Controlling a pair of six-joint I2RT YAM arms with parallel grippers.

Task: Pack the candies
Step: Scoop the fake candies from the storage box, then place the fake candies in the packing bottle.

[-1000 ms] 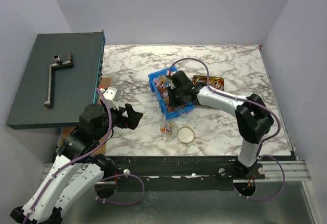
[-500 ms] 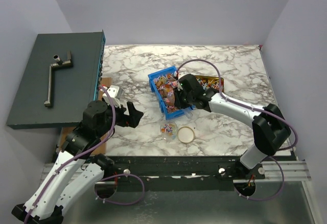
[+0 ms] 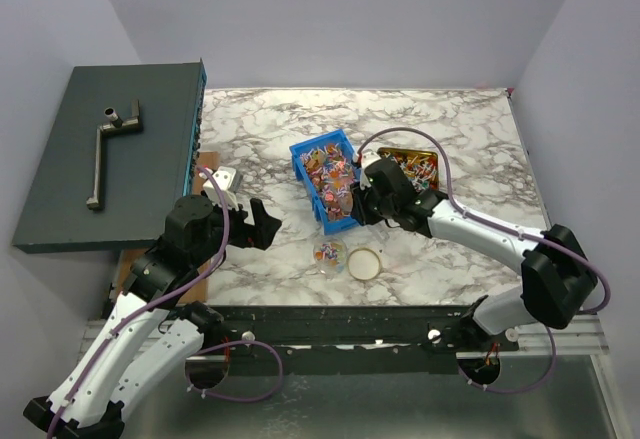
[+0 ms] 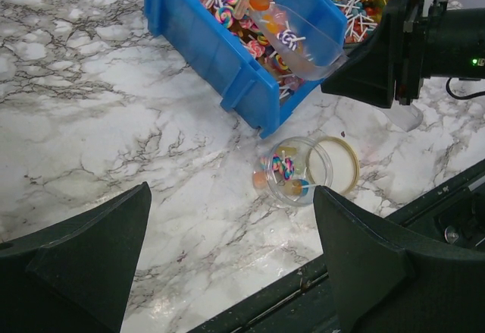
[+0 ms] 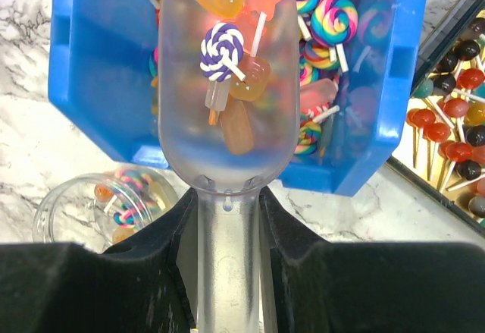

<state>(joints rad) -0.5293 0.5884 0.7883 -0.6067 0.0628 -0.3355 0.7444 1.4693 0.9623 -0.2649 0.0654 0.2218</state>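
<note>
The candies (image 5: 326,22) are tiny lollipops and sweets heaped in a blue bin (image 3: 322,155) at mid table. My right gripper (image 5: 227,272) is shut on the handle of a clear plastic scoop (image 5: 227,113). The scoop holds several candies (image 5: 231,64) and hangs over the bin's near end (image 4: 250,83). A small clear jar (image 3: 330,253) with a few candies stands just in front of the bin, also seen as the jar (image 5: 98,204) and the jar (image 4: 292,172). My left gripper (image 4: 231,257) hovers open over bare table left of the jar.
A round gold lid (image 3: 364,261) lies right of the jar. A gold tray (image 3: 410,164) of dark lollipops sits behind the right arm. A dark box (image 3: 110,154) with a metal handle fills the far left. The table's near edge (image 4: 318,287) is close.
My right gripper has drawn the scoop back out of the bin toward the near right, now loaded with candies. The left arm has shifted only slightly.
</note>
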